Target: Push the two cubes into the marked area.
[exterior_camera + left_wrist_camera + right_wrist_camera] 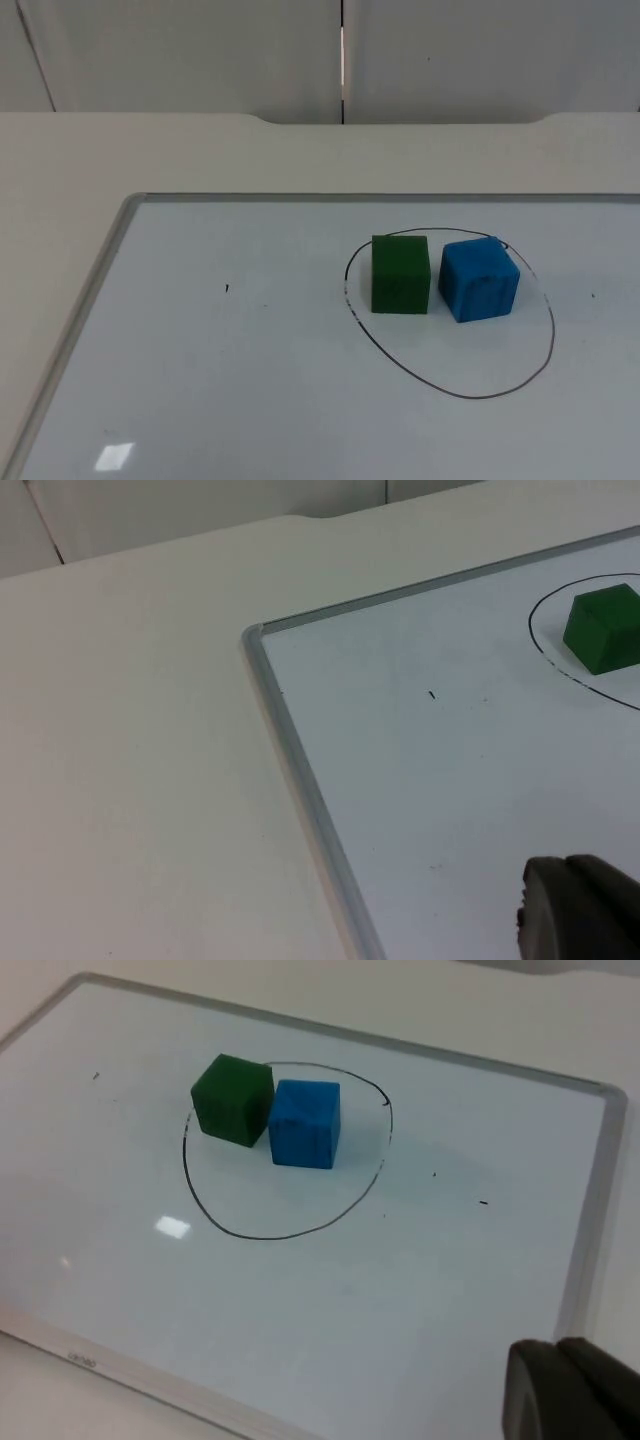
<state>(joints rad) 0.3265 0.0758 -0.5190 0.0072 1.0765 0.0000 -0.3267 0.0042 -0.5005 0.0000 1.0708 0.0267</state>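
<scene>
Green foam cube (400,274): sits on the white dry-erase board (250,400), inside the hand-drawn black oval outline (450,392), toward its 10 o'clock edge in the top view.
Blue foam cube (479,279): just beside the green one at its 3 o'clock, a narrow gap between them, also inside the outline, near its 1 o'clock edge.
Marked area: holds both cubes; the half toward 6 o'clock is bare board.
Left claw (580,910): a dark fingertip shows above the board, well apart from the cubes; it is shut. This arm waits.
Right claw (570,1390): a dark fingertip over the board's near side, well apart from the outline; it is shut too.
Progress: the task looks complete as things lie.
Risk: both cubes rest close to the line, so any further nudge from 6 o'clock, or an arm sweeping past, could slide one across it.
Counter (60,200): beige, carrying the board.
</scene>
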